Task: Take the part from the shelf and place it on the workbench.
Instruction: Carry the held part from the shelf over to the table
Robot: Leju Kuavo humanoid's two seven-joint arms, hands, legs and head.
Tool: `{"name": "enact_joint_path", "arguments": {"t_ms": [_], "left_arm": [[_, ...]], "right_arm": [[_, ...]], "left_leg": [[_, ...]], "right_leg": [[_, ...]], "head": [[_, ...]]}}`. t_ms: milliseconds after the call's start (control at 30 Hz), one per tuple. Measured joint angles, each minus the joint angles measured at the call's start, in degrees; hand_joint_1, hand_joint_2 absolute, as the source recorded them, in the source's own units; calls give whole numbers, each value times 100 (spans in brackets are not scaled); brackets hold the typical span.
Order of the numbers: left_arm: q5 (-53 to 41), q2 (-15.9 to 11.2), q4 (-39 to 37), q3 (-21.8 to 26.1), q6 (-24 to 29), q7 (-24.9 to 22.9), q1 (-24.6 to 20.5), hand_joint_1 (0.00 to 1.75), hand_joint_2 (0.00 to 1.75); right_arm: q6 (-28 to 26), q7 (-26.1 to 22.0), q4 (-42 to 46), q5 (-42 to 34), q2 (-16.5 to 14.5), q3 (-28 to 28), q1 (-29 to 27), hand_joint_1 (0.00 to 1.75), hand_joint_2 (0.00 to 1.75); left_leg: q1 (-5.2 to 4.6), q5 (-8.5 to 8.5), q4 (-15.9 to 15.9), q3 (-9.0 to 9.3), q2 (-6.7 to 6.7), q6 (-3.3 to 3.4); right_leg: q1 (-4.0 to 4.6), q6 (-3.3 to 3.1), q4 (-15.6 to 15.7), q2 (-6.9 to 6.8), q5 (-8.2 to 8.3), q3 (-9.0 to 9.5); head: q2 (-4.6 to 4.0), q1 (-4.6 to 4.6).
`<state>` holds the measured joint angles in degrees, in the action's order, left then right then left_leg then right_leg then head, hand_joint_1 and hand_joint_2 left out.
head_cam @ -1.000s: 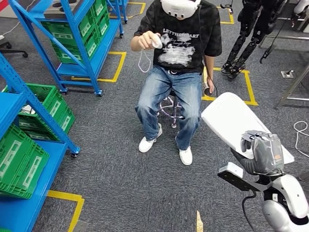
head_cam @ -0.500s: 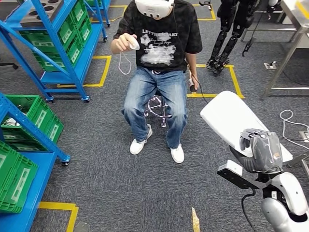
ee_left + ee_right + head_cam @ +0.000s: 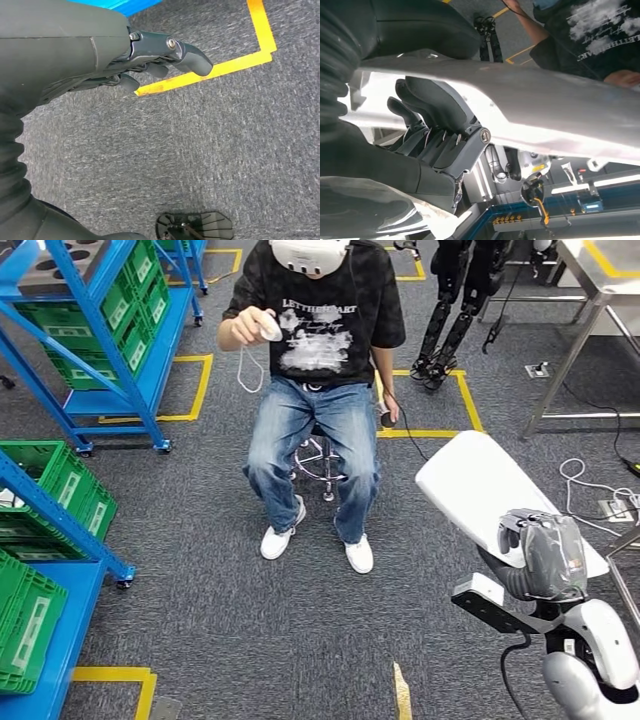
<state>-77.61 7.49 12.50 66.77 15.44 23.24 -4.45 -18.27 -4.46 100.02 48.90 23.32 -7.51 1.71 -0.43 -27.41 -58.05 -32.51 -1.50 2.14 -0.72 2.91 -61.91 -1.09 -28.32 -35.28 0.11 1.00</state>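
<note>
seated person's [image 3: 317, 390] face cut off above.

My head camera looks down from high at the carpet [image 3: 211, 620]. My left wrist camera hangs close over that same carpet; the right one looks close along the white panel [image 3: 554, 100].

My right hand [image 3: 545, 552] has a glossy clear plastic-looking wrap over dark matt fingers [image 3: 419, 100], gripping the part [image 3: 483, 485], a smooth white matt panel, lower right. My left hand [image 3: 113, 55] looks like matt dark plastic with a ribbed rubbery cover. Carpet [image 3: 226, 620] is rough grey pile with glossy yellow tape lines [image 3: 113, 675]. Shelves [image 3: 83, 340], upper left, are blue painted metal; crates [image 3: 34, 605] are green plastic. Workbench [image 3: 596, 280], upper right, is brushed bare metal. The person wears blue denim jeans [image 3: 317, 445].
</note>
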Motion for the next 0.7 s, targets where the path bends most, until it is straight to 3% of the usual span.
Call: {"name": "enact_joint_path", "arguments": {"t_ms": [67,133,200,233,300,367,400,433,500,533,600,700], "left_arm": [[0,-1,0,0,1,1,3,0,175],[0,-2,0,0,2,0,5,0,175],[0,-1,0,0,1,1,-1,0,175],[0,-1,0,0,0,1,-2,0,175],[0,1,0,0,-1,1,5,0,175],[0,5,0,0,-1,1,16,0,175],[0,7,0,0,-1,1,18,0,175],[0,9,0,0,-1,1,18,0,175],[0,4,-1,0,-1,1,16,0,175],[0,1,-1,0,-1,1,13,0,175],[0,-4,-1,0,-1,1,8,0,175],[0,5,0,0,0,1,1,0,175]], "right_arm": [[7,1,2,-11,0,4,1,175,175],[13,1,4,-24,0,11,-10,175,175],[18,1,13,-34,0,21,-15,175,175],[21,0,20,-38,0,24,-12,175,175],[26,-1,28,-43,0,26,-12,175,175],[29,-2,30,-46,-1,26,-20,175,175],[30,-2,30,-47,-1,26,-22,175,175],[30,-2,31,-48,-1,26,-22,175,175],[30,-1,32,-49,-1,26,-20,175,175],[30,-1,32,-50,-1,26,-18,175,175],[31,-1,32,-50,-2,26,-19,175,175],[31,-2,34,-51,-2,29,-32,175,175]], "left_leg": [[-28,-21,-32,-13,-36,-51],[-34,-30,-39,-17,-77,-90],[-17,-145,-163,-56,-41,-142],[-7,-288,-381,-142,1,-172],[6,-664,-1130,-457,68,-207],[10,-836,-1700,-715,79,-210],[10,-751,-1683,-712,84,-200],[10,-568,-1443,-609,101,-183],[13,-156,-661,-264,234,-137],[14,-49,-342,-127,309,-119],[2,-30,-84,-31,391,-93],[7,14,16,-8,284,-4]], "right_leg": [[18,-45,381,-65,67,206],[26,-106,397,-10,73,210],[16,-165,411,42,92,213],[8,-196,419,66,99,218],[11,-233,418,121,97,219],[16,-240,415,194,95,222],[17,-239,413,238,95,226],[17,-239,412,281,95,235],[22,-229,406,363,91,243],[22,-212,399,403,92,229],[9,-154,399,471,108,185],[-11,-61,346,443,67,107]], "head": [[1,-10],[1,-21],[1,-30],[1,-37],[0,-49],[0,-49],[0,-49],[0,-49],[0,-49],[0,-47],[0,-46],[0,-33]]}}
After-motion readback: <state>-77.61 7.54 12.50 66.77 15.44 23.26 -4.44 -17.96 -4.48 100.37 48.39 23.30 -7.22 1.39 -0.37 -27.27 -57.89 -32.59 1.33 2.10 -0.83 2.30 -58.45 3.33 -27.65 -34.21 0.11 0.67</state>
